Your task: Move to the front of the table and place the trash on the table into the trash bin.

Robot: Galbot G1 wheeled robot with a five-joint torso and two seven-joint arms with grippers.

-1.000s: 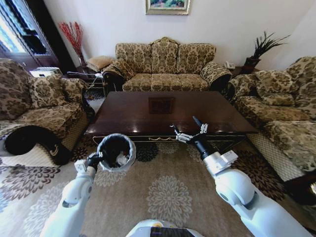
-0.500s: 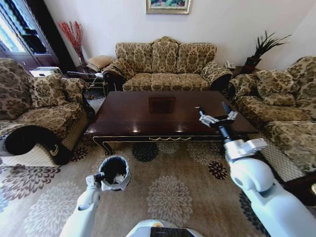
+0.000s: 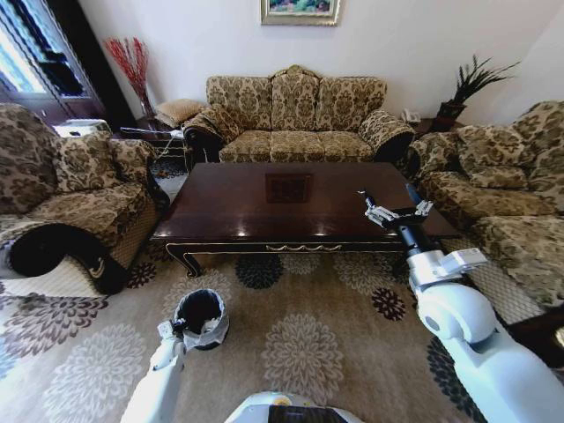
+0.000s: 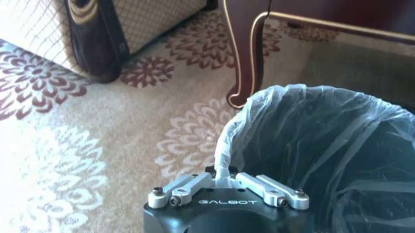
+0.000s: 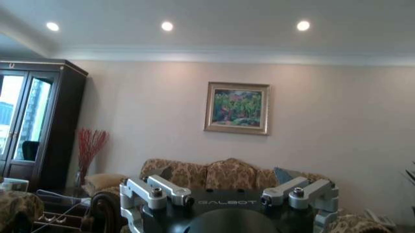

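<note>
We are holding the trash bin (image 3: 199,318) low over the patterned carpet (image 3: 300,344), just in front of the table (image 3: 300,207) and toward its left corner, with the left gripper (image 4: 228,188) clamped on the pale plastic of the bin's rim. In the left wrist view the fingers (image 4: 178,190) are pinching a thin fold of that liner, with the table's carved leg (image 4: 241,58) showing just beyond. Scraps are lying inside the black bag; we cannot tell whether the bin is touching the floor or hanging just above it.

The tabletop is showing its dark glossy wood and central inlaid square (image 3: 288,187), with no scraps that we can make out on it, so we are judging the collecting to be largely done.

The right gripper (image 3: 394,210) is hovering over the table's right front corner, its fingers spread wide and holding nothing.

The main risk, as we are reading it, sits in that thin pinch on the rim: the plastic could slip or tear, and the bin could tip and spill onto the carpet. A swing toward the table could knock the bin against the carved leg. The raised right arm is hanging close to the table's edge and could clip it if the base were turning.
</note>
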